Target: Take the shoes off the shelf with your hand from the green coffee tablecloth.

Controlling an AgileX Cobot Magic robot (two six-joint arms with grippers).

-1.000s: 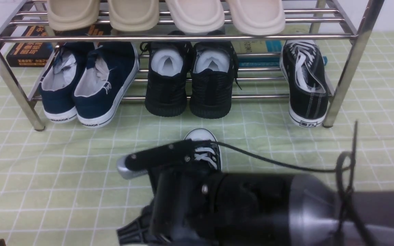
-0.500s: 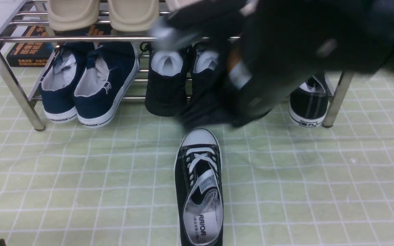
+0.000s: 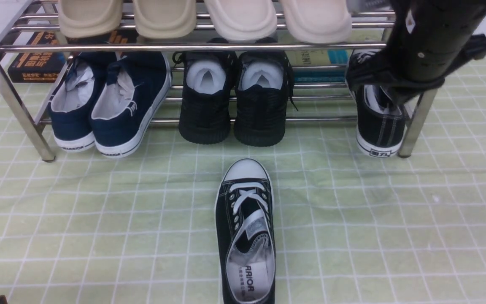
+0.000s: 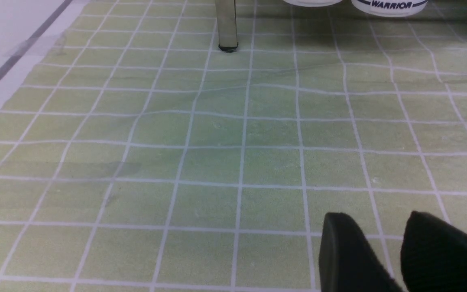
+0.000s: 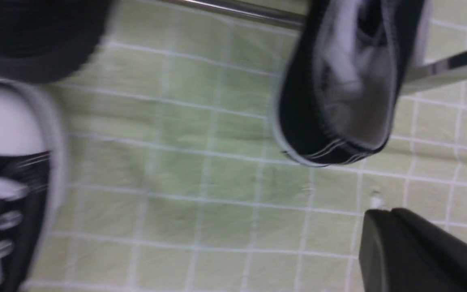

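Note:
One black canvas sneaker [image 3: 245,228] with a white toe cap lies on the green checked tablecloth [image 3: 99,219], toe toward the shelf [image 3: 209,46]. Its mate [image 3: 380,126] stands on the lower tier at the right end. The black hand [image 3: 424,46] hovers over that sneaker by the right leg, covering its front. In the right wrist view the shelf sneaker [image 5: 339,93] and the cloth sneaker [image 5: 10,182] both show, and my right gripper [image 5: 383,213] is shut and empty. My left gripper [image 4: 377,221] is open over bare cloth.
A navy pair [image 3: 108,105] and an all-black mesh pair [image 3: 234,105] stand on the lower tier. Beige slippers [image 3: 163,17] fill the top tier. Books [image 3: 36,59] lie behind. The shelf's left leg [image 4: 226,28] stands ahead of my left gripper.
The hand has risen off the sneaker on the cloth and swung up and right to the shelf's right end. That sneaker stays on the cloth.

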